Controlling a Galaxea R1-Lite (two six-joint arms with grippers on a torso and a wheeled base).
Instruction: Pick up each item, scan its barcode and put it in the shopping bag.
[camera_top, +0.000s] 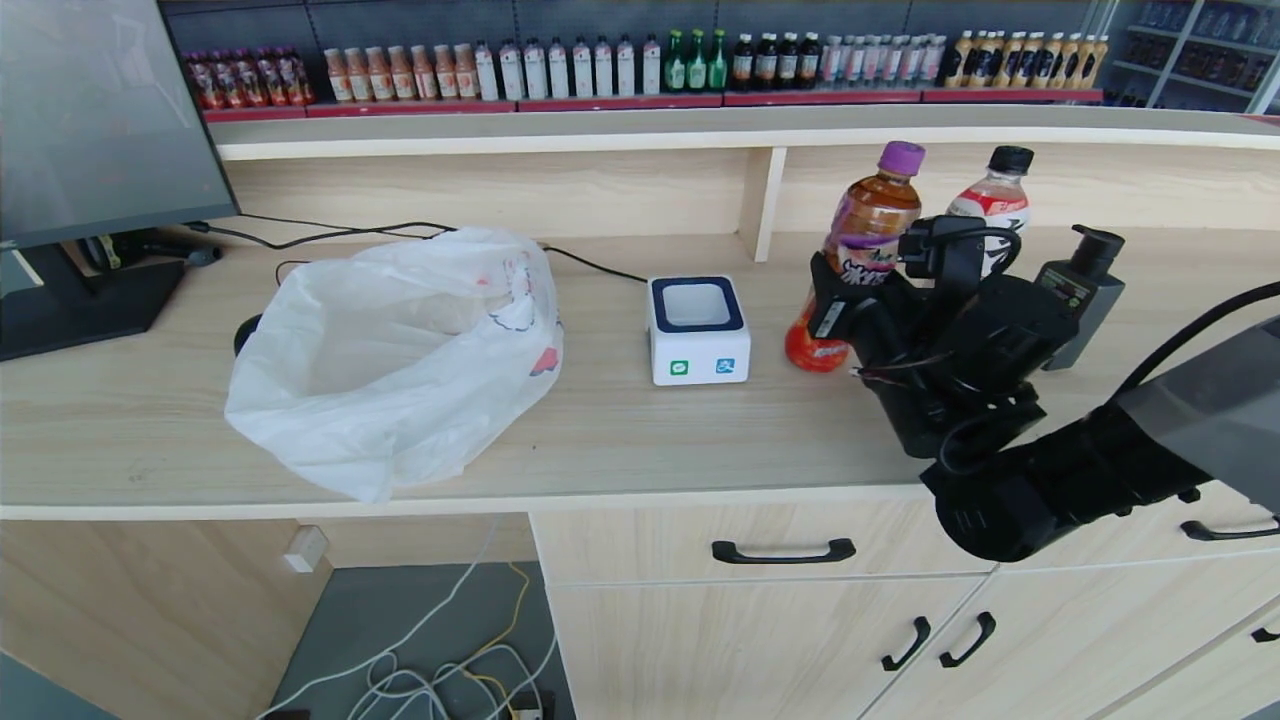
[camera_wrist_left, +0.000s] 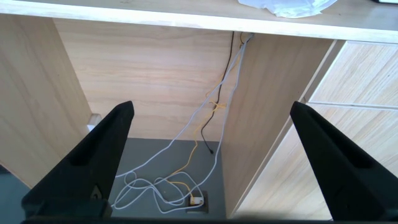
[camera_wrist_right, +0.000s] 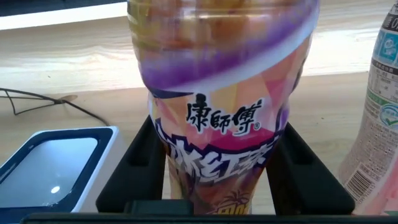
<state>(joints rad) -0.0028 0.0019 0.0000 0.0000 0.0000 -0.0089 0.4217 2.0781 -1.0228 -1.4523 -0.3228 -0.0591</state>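
- Left gripper (camera_wrist_left: 211, 112): hangs below the counter (camera_top: 600, 430) edge, above floor cables (camera_wrist_left: 168, 186). Jaws spread wide, nothing between them.
- Shopping bag (camera_top: 400, 350): thin white plastic, slumped on the counter's left half with its mouth loosely agape. It is limp and likely to collapse or slide under a dropped load.
- Scanner (camera_top: 697, 330): small white box with an upward-facing window, between the bag and the bottles.
- Tea bottle (camera_top: 865, 235): purple cap, amber contents, leaning slightly, just right of the scanner. Whether its base has left the counter cannot be told.
- Right gripper (camera_top: 850, 310): clamped on the tea bottle's lower body, a finger pressing each side of the label.
- Handling judgement: the bottle looks full, so fairly heavy. The glossy label film is probably slippery and the thin wall will give under pressure. A firm grip at the lower waist suits it, with the barcode kept uncovered for the scanner window.
- Black-capped bottle (camera_top: 995, 205) and dark pump bottle (camera_top: 1085, 290): upright behind the right arm, awaiting handling.
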